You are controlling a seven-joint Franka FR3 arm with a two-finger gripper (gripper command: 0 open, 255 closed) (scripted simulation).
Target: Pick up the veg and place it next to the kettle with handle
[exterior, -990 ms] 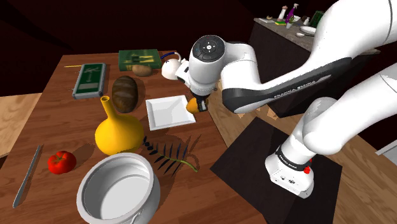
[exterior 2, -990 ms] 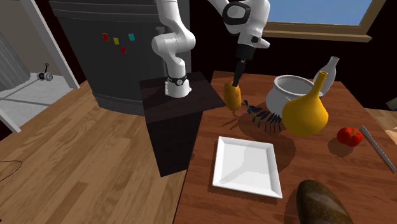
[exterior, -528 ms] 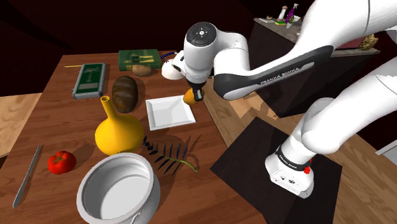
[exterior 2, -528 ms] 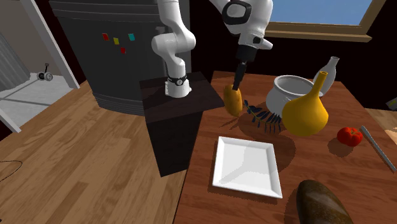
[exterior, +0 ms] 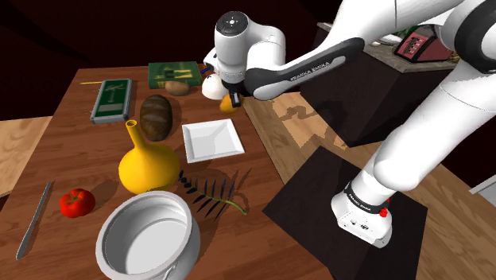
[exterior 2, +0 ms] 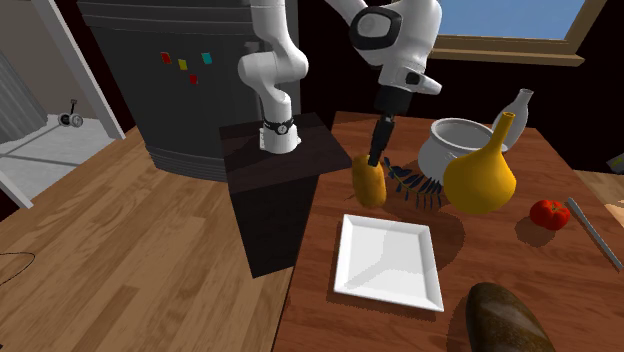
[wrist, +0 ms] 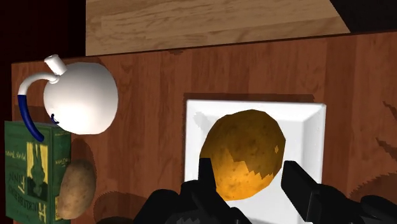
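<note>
In the shoulder view the arm is hiding most of the white kettle, and the picture's lower edge is cutting off the grey pot. In the second exterior view the edges are cutting off the bread and the knife, and the yellow gourd is covering part of the white bottle. In the wrist view the potato in the gripper is hiding part of the white plate, and the edge is cutting off the green book

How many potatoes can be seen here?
2. One potato is clasped in the gripper above the table; the other potato lies on the table against the green book beside the white kettle. The arm may hide more.
</note>
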